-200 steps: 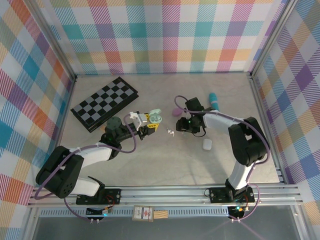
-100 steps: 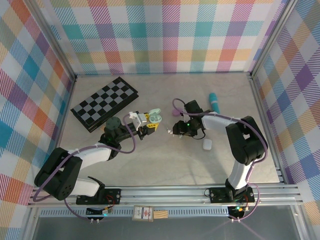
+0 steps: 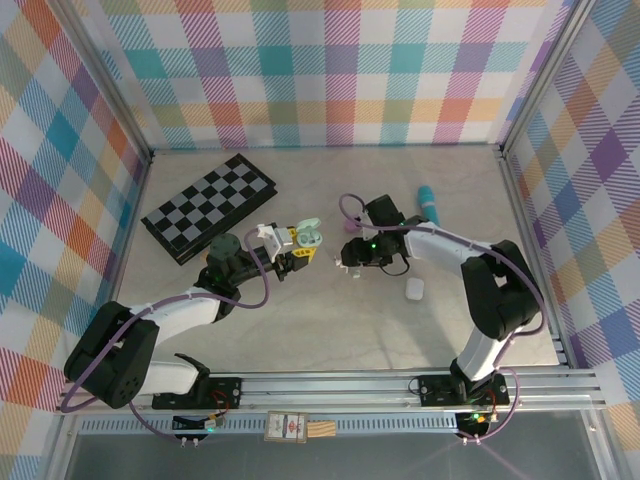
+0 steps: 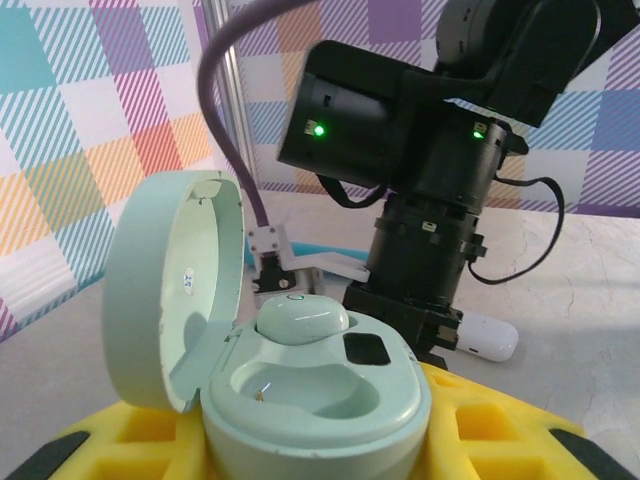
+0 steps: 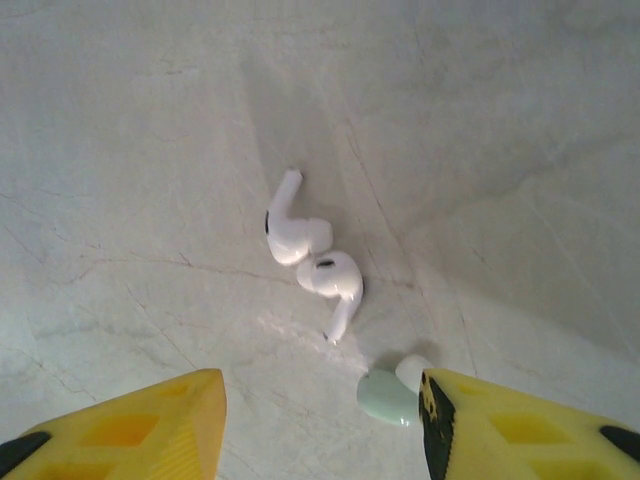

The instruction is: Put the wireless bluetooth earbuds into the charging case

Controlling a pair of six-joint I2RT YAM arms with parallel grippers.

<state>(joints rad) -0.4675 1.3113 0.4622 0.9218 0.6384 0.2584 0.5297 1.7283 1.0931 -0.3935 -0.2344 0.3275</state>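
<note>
My left gripper [image 4: 315,445] is shut on a pale green charging case [image 4: 330,395], its yellow fingers [image 4: 500,435] pressing either side. The lid [image 4: 165,290] stands open. One pale green earbud [image 4: 302,318] sits in the far socket and the near socket [image 4: 300,392] is bare. In the top view the held case [image 3: 309,234] hangs left of my right gripper [image 3: 348,262]. My right gripper [image 5: 320,425] is open, pointing down at the table. A loose pale green earbud [image 5: 385,396] lies below its right finger [image 5: 520,430]. Two white earbuds [image 5: 312,258] lie just beyond.
A white case [image 3: 414,290] lies near the right arm, a pink case [image 3: 351,225] behind the right gripper, a teal object [image 3: 429,203] farther back right. A folded chessboard [image 3: 208,205] lies at the back left. Aluminium rails [image 3: 330,380] edge the table.
My right gripper has moved left over the loose earbuds, its jaws a touch wider. My left gripper has shifted slightly with the open case still in it.
</note>
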